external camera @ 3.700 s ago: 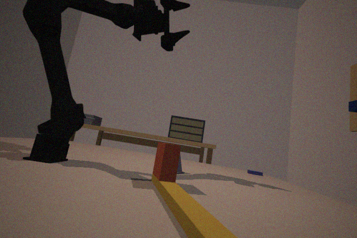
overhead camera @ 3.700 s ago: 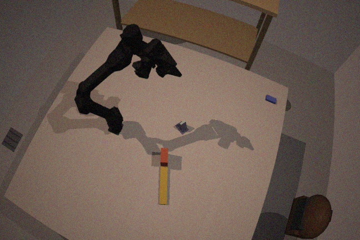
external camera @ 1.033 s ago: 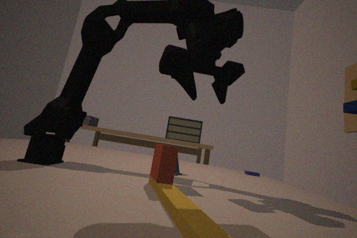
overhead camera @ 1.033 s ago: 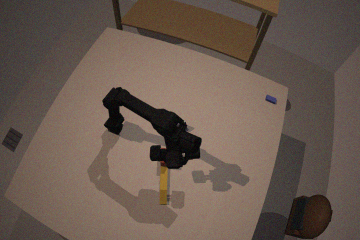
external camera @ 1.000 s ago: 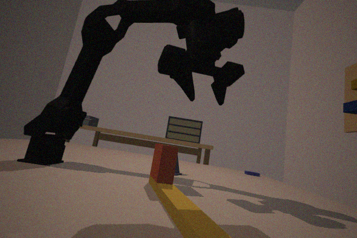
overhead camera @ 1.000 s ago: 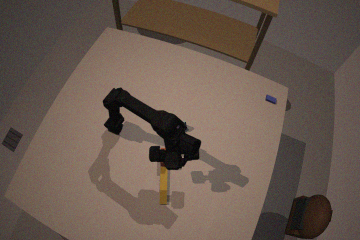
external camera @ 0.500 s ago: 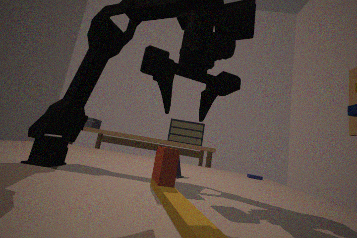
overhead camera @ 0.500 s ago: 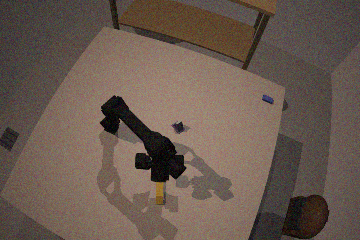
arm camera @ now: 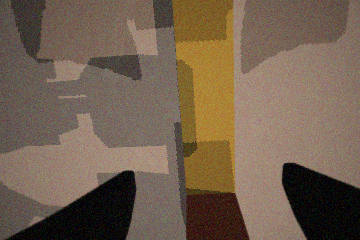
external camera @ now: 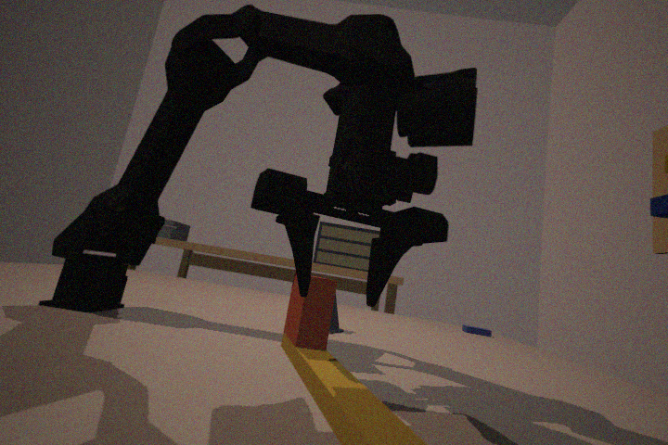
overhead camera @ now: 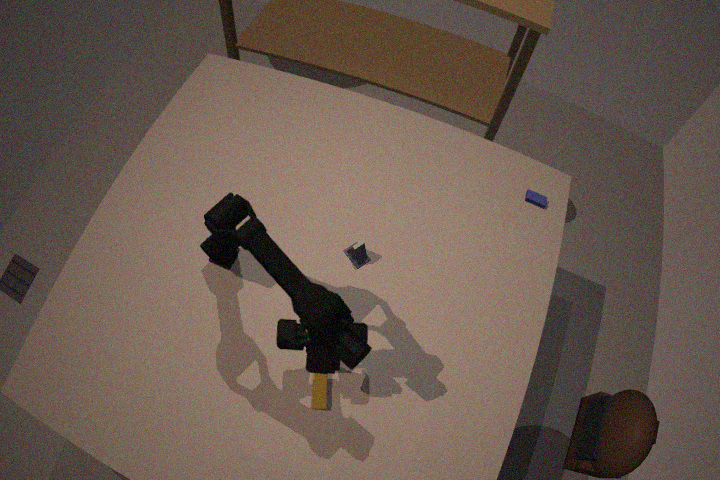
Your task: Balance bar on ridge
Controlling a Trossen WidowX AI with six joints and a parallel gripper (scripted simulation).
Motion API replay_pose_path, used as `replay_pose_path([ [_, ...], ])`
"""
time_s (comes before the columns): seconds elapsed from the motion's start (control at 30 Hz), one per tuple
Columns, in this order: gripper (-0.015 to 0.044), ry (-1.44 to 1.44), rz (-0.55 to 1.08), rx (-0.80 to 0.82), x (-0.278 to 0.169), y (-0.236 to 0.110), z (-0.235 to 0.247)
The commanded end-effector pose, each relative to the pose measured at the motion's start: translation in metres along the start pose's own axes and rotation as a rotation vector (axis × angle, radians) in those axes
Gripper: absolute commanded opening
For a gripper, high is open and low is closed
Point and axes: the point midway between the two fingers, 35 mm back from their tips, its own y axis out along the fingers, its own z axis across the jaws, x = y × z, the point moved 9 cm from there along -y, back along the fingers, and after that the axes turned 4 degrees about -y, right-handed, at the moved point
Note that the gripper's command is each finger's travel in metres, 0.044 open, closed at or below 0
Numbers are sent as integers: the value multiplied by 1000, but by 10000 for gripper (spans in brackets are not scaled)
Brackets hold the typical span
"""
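Note:
The bar lies flat on the table: a long yellow bar (external camera: 345, 396) with a taller red end (external camera: 309, 312). In the overhead view only its yellow end (overhead camera: 320, 390) shows past my wrist. The ridge (overhead camera: 358, 254) is a small dark blue wedge standing on the table apart from the bar; in the low view it peeks out behind the red end (external camera: 336, 321). My gripper (external camera: 337, 296) points down, open and empty, its fingertips over the yellow part, just beside the red end. In the wrist view the fingers stand either side of the bar (arm camera: 208, 100), with the red end (arm camera: 215, 216) at the bottom of the picture.
A small blue block (overhead camera: 536, 198) lies near the table's far right edge. The arm's base (overhead camera: 225, 232) stands left of the ridge. A wooden bench (overhead camera: 383, 50) is beyond the table's back edge, and a brown chair (overhead camera: 616, 433) at the front right.

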Motion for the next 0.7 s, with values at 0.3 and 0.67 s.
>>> replay_pose_path([
  [0.3,315,-4,9,0,-5,40,-4],
  [0.67,315,-4,9,0,-5,57,-4],
])
